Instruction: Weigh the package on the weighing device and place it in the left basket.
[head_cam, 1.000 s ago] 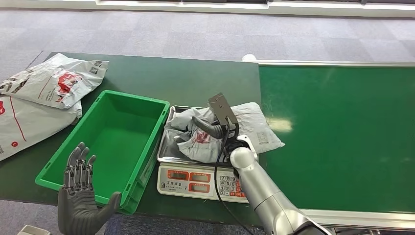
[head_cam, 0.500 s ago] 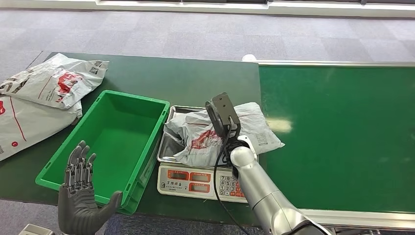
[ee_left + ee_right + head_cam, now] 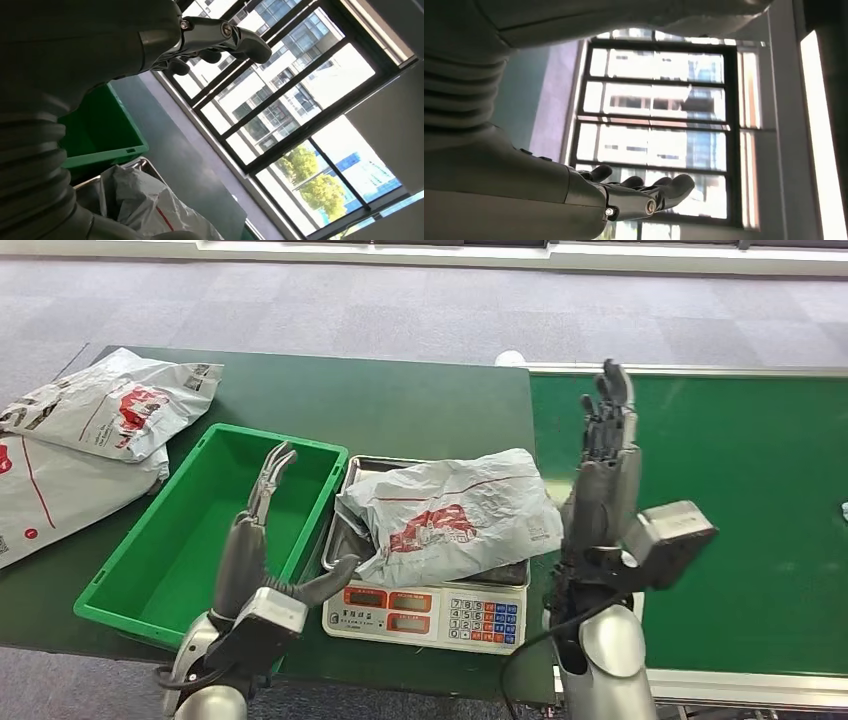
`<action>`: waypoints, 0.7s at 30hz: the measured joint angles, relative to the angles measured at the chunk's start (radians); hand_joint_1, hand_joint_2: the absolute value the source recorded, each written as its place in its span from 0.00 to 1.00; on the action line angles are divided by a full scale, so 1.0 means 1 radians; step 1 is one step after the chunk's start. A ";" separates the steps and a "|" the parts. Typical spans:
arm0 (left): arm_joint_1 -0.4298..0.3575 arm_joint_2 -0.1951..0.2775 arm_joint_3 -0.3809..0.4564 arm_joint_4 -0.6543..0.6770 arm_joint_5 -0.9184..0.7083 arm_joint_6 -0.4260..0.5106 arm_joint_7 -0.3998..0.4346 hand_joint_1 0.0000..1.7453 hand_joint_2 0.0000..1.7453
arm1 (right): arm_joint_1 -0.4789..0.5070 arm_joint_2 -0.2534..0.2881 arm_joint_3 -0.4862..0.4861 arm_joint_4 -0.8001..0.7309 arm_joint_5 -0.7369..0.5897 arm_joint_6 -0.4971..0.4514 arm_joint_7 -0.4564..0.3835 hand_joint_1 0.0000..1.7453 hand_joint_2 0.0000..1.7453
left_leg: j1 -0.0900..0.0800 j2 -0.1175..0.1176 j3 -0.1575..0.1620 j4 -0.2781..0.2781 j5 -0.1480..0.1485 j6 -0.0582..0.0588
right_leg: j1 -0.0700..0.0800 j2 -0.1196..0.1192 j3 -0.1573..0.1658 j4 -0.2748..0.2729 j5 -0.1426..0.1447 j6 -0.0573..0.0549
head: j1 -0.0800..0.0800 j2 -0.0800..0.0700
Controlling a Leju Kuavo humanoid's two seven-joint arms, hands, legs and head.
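Observation:
A crumpled grey package (image 3: 450, 518) with red print lies on the steel pan of the scale (image 3: 425, 612); the left wrist view shows the package (image 3: 145, 205) too. Left of the scale stands the green basket (image 3: 190, 585). My left hand (image 3: 262, 530) is raised over the basket's near right corner, fingers spread, thumb pointing at the package, holding nothing. My right hand (image 3: 603, 465) stands upright to the right of the package, fingers straight and apart, holding nothing. In the wrist views the left fingers (image 3: 225, 37) and right fingers (image 3: 644, 192) reach toward windows.
Two more grey packages (image 3: 100, 410) lie on the dark green table at the far left. A brighter green conveyor belt (image 3: 720, 500) with a metal edge runs along the right. Grey carpet lies beyond the table.
My right hand has lifted away from the package to its right, fingers now upright. My left hand has risen from the table's front edge to the basket's right side.

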 joint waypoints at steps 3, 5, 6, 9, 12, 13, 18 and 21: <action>-0.111 -0.025 -0.045 0.090 -0.068 -0.010 0.074 0.00 1.00 | 0.093 -0.012 -0.091 -0.114 -0.007 -0.002 -0.056 0.00 1.00 | 0.000 0.002 0.000 0.000 0.000 0.000 | -0.001 0.001 -0.001 0.000 0.001 0.001 | 0.000 0.000; -0.181 -0.043 -0.070 0.154 -0.094 -0.039 0.122 0.00 1.00 | 0.140 -0.029 -0.149 -0.155 -0.015 -0.043 -0.108 0.00 1.00 | 0.000 0.002 0.000 0.000 0.000 0.001 | -0.001 0.001 0.000 0.000 0.001 0.001 | 0.000 0.000; -0.213 -0.052 -0.080 0.189 -0.104 -0.060 0.149 0.00 1.00 | 0.163 -0.038 -0.171 -0.166 -0.018 -0.089 -0.140 0.00 1.00 | 0.000 0.002 0.000 0.000 0.000 0.001 | -0.001 0.002 0.000 0.000 0.001 0.001 | 0.000 0.000; -0.294 -0.079 -0.108 0.303 -0.135 -0.118 0.225 0.00 1.00 | 0.235 -0.055 -0.197 -0.190 -0.036 -0.287 -0.233 0.00 1.00 | -0.001 0.002 0.000 0.000 0.000 0.001 | -0.001 0.003 -0.001 0.000 0.002 0.002 | 0.000 0.000; -0.366 -0.116 -0.137 0.456 -0.191 -0.149 0.305 0.00 1.00 | 0.295 -0.056 -0.186 -0.231 -0.029 -0.453 -0.270 0.00 1.00 | -0.001 0.003 0.000 0.000 0.000 0.001 | -0.001 0.004 -0.001 0.000 0.002 0.001 | 0.000 0.000; -0.384 -0.127 -0.146 0.506 -0.205 -0.154 0.323 0.00 1.00 | 0.310 -0.055 -0.180 -0.245 -0.023 -0.478 -0.273 0.00 1.00 | -0.001 0.005 0.000 0.000 0.000 0.001 | -0.001 0.005 -0.001 0.000 0.002 0.001 | 0.000 0.000; -0.432 -0.162 -0.165 0.641 -0.217 -0.156 0.339 0.00 1.00 | 0.350 -0.055 -0.166 -0.282 -0.015 -0.495 -0.276 0.00 1.00 | -0.001 0.007 0.000 -0.001 0.000 0.001 | -0.001 0.007 -0.002 0.000 0.002 0.001 | 0.000 0.000; -0.443 -0.172 -0.171 0.678 -0.220 -0.156 0.340 0.00 1.00 | 0.359 -0.055 -0.162 -0.293 -0.015 -0.496 -0.276 0.00 1.00 | -0.001 0.007 0.000 -0.001 0.000 0.001 | -0.001 0.008 -0.002 0.000 0.002 0.001 | 0.000 0.000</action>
